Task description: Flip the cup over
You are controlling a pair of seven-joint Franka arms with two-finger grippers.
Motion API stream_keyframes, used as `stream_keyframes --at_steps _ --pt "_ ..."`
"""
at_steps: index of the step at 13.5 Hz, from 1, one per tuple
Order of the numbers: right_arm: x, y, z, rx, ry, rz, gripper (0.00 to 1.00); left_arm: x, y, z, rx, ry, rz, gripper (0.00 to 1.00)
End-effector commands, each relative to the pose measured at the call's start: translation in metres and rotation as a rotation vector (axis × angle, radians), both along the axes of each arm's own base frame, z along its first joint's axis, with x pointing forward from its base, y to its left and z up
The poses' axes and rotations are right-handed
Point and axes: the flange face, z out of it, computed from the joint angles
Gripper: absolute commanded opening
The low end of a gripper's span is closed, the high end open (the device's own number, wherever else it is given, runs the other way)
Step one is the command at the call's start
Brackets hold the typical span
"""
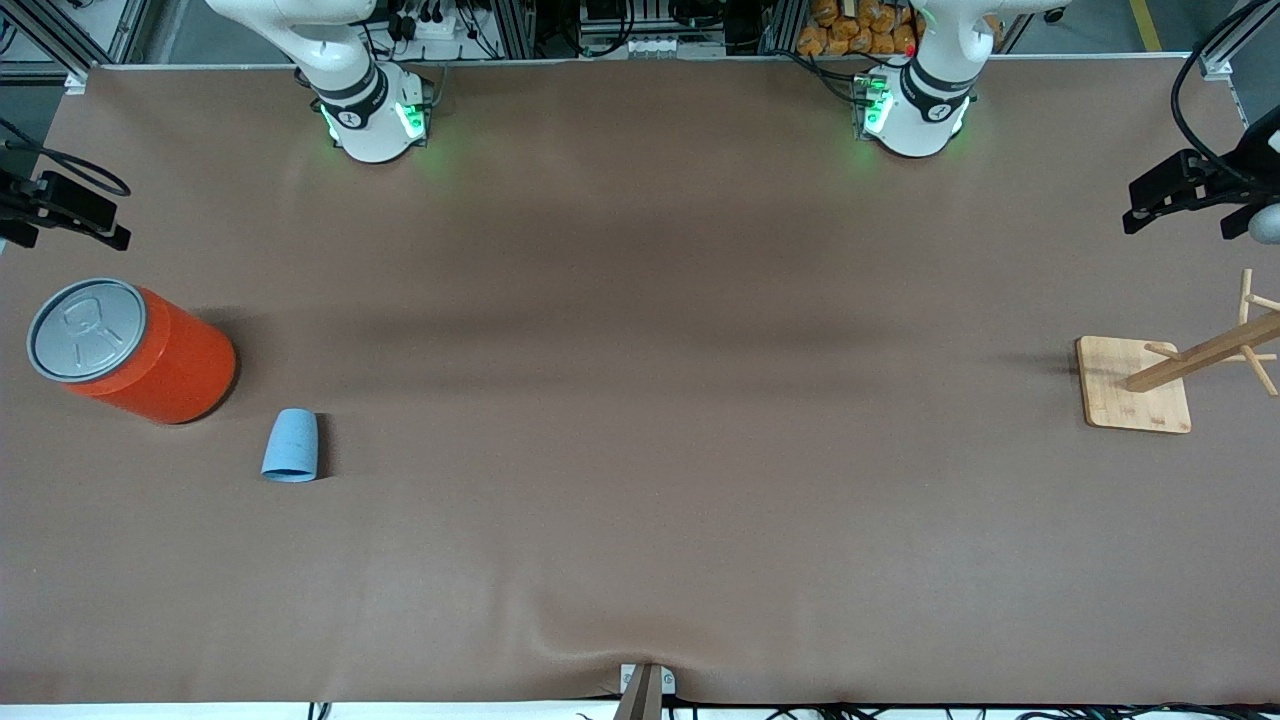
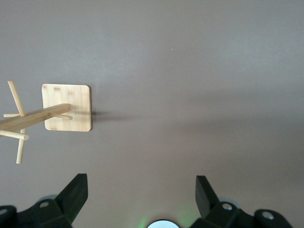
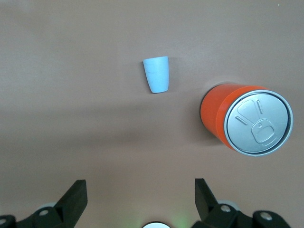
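The small light-blue cup (image 1: pixel 291 446) (image 3: pixel 156 74) looks to lie on its side on the brown table, its wider end toward the front camera, beside and nearer than the orange can. Its opening does not show plainly. Both arms rise out of the top of the front view, but both hands show at its side edges. High over the table, my right gripper (image 3: pixel 140 182) is open and empty, with the cup and the can well away from its fingers. My left gripper (image 2: pixel 141 179) is also open and empty, high over bare table near the wooden rack.
A big orange can (image 1: pixel 165 365) (image 3: pixel 216 111) with a grey pull-tab lid stands at the right arm's end. A wooden peg rack (image 1: pixel 1135 395) (image 2: pixel 66 107) on a square base stands at the left arm's end. My black grippers (image 1: pixel 65 210) (image 1: pixel 1185 185) overhang both ends.
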Motion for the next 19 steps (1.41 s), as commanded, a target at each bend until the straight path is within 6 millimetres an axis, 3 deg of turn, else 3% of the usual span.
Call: stream_keyframes --at_steps 1,7,9,13,14,19 --pt "0.0 0.001 0.002 0.002 -0.003 0.002 1.0 -0.001 -0.002 0.002 0.001 -0.006 0.016 1.0" --pt "0.004 0.003 -0.001 0.002 -0.007 0.004 1.0 -0.003 -0.002 0.004 0.0 0.002 0.017 1.0" --pt "0.012 0.013 -0.001 0.002 -0.047 0.02 1.0 -0.003 -0.003 0.002 0.0 0.013 0.014 1.0" --pt "0.049 0.024 -0.03 0.003 -0.114 0.037 1.0 -0.003 -0.01 0.002 0.001 0.014 0.002 1.0" --pt "0.062 0.023 -0.039 0.002 -0.147 0.035 1.0 -0.006 -0.007 0.0 0.0 0.038 0.007 1.0" --pt "0.132 0.022 -0.149 -0.001 -0.162 0.031 1.0 -0.005 -0.002 0.0 0.001 0.043 0.016 1.0"
